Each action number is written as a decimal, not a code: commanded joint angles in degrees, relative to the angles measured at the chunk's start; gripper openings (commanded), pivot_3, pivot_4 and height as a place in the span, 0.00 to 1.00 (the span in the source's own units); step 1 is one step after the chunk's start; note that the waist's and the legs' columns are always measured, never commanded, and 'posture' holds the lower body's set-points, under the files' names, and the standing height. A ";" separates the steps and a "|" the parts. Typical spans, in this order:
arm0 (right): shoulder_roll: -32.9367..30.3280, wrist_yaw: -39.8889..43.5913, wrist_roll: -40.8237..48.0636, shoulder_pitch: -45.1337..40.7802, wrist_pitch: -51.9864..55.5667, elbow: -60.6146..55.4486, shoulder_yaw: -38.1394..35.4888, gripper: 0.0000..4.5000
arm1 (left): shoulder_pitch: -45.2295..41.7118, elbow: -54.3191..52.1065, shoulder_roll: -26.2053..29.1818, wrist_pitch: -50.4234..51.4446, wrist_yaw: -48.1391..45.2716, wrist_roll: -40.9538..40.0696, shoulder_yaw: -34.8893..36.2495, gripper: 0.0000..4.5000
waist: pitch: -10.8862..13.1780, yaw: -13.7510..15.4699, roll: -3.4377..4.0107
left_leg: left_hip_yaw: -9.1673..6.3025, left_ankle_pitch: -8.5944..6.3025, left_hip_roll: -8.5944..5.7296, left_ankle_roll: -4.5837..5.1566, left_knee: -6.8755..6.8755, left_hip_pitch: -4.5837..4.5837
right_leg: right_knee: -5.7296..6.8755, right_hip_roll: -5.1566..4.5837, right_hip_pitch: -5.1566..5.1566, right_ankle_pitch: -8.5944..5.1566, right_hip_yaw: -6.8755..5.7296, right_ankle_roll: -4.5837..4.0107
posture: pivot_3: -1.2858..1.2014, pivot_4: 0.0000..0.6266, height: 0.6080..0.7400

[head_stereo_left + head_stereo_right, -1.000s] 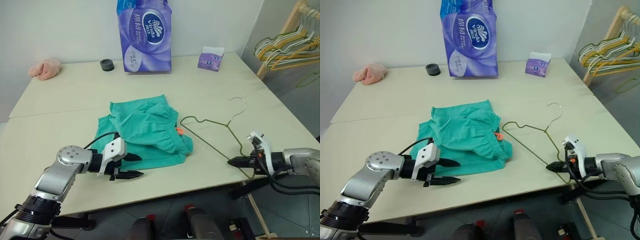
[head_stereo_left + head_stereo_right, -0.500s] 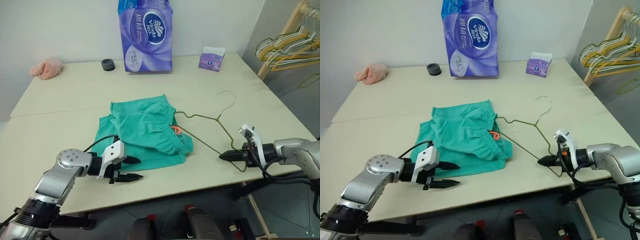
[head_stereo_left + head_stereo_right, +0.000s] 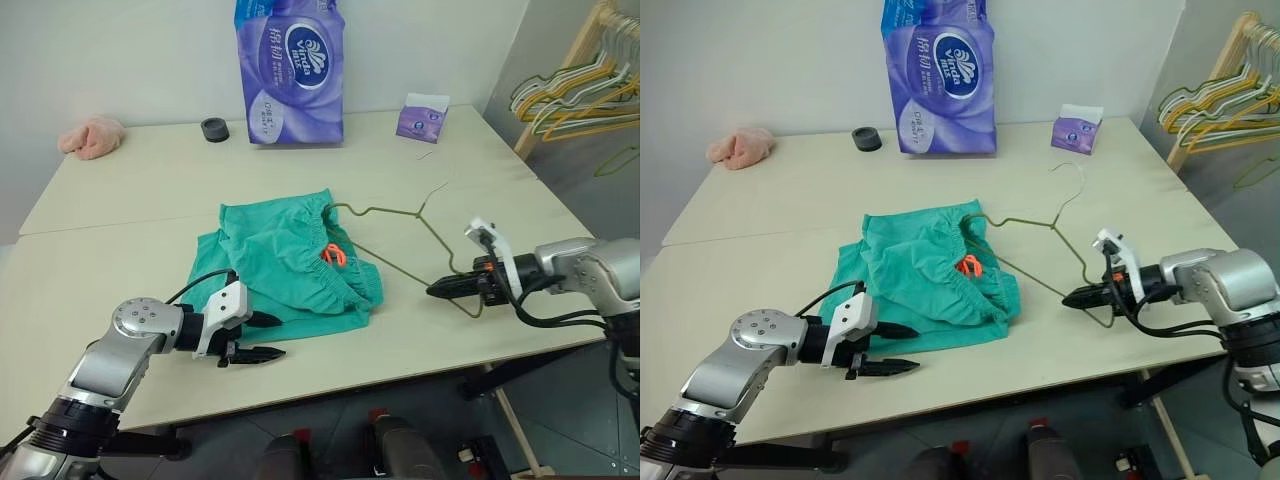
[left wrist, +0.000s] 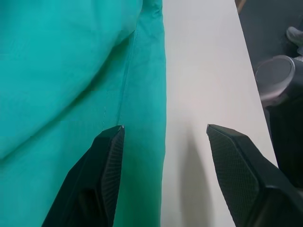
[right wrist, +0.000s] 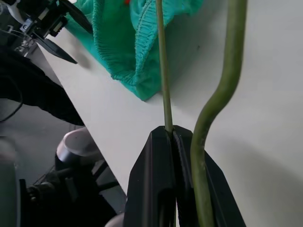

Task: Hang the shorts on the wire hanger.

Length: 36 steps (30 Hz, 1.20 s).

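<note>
right eye view: hanger tip at the waistband, right arm driving.
right gripper [image 3: 1072, 298] is clamped on the wire hanger [image 3: 1040, 255] at its near corner; its long bar runs away toward the shorts [image 3: 930, 280], far corner lying at the waistband opening. shorts lie mid-table [image 3: 770, 200]. left gripper [image 3: 902, 347], fingers apart and empty, sits at the near hem, closer to the cloth.

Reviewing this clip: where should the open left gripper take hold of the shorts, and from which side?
Probably the near hem of the shorts, approached from the table's front edge. That hem lies flat and single-layered right ahead of the left gripper, whose jaws stand open astride it, clear of the wire hanger entering at the waistband.
</note>
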 commanded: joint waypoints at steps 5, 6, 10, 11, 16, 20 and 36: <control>1.55 -2.58 0.07 -0.03 4.11 -2.81 0.35 0.00 | -0.14 -2.28 0.16 -0.16 0.98 -0.27 0.66 0.65 | 0.00 0.08 0.00 | 0.01 0.00 -0.03 0.00 0.01 -0.03 | 0.04 -0.06 -0.03 0.00 0.01 0.00 | 0.46 0.18 1.00; 2.30 -3.41 0.26 -0.33 4.72 -2.41 -0.22 0.00 | -0.13 -2.30 0.15 -0.16 1.06 -0.27 0.65 0.65 | 0.00 0.08 0.00 | 0.01 0.00 -0.03 0.00 0.01 -0.02 | 0.04 -0.06 -0.03 0.00 0.00 0.00 | 0.45 0.18 1.00; 7.17 -7.76 0.49 -1.56 6.84 0.24 -2.74 0.00 | -0.16 -2.34 0.00 -0.20 1.30 -0.24 0.56 0.65 | 0.00 -0.11 0.00 | 0.01 0.00 -0.03 0.00 0.01 -0.01 | 0.07 -0.05 -0.04 0.00 0.00 -0.01 | 0.46 0.18 1.00; 8.89 -9.22 0.59 -1.87 7.46 0.82 -3.66 0.00 | -0.16 -2.42 -0.11 -0.17 1.41 -0.24 0.48 0.65 | 0.00 -0.10 0.00 | 0.01 0.00 -0.02 0.00 0.01 0.00 | 0.11 -0.05 -0.04 0.00 0.00 -0.01 | 0.46 0.17 1.00; 17.04 -16.83 1.15 -4.33 10.50 2.99 -9.49 0.00 | -0.24 -2.58 -0.45 -0.01 1.72 -0.37 0.46 0.65 | 0.00 -0.10 0.01 | 0.00 0.00 -0.03 -0.01 0.01 -0.02 | 0.17 -0.05 -0.09 0.04 0.00 -0.05 | 0.46 0.17 1.00; 19.78 -20.26 0.82 -5.40 9.39 1.75 -12.30 0.00 | -0.36 -2.61 -0.92 0.06 2.77 -0.75 1.13 0.65 | -0.01 0.15 0.00 | -0.05 0.00 -0.04 -0.01 0.01 -0.08 | 0.15 -0.09 -0.10 0.05 -0.05 -0.06 | 0.46 0.17 1.00; 18.05 -25.61 -4.83 1.62 -6.29 -18.49 -8.70 0.00 | -24.85 3.93 -4.84 12.40 17.58 -14.71 20.01 1.00 | -0.02 0.02 -0.02 | -0.14 0.01 -0.09 -0.02 0.08 -0.17 | 0.19 -0.09 -0.13 0.10 -0.13 0.00 | 0.45 0.16 1.00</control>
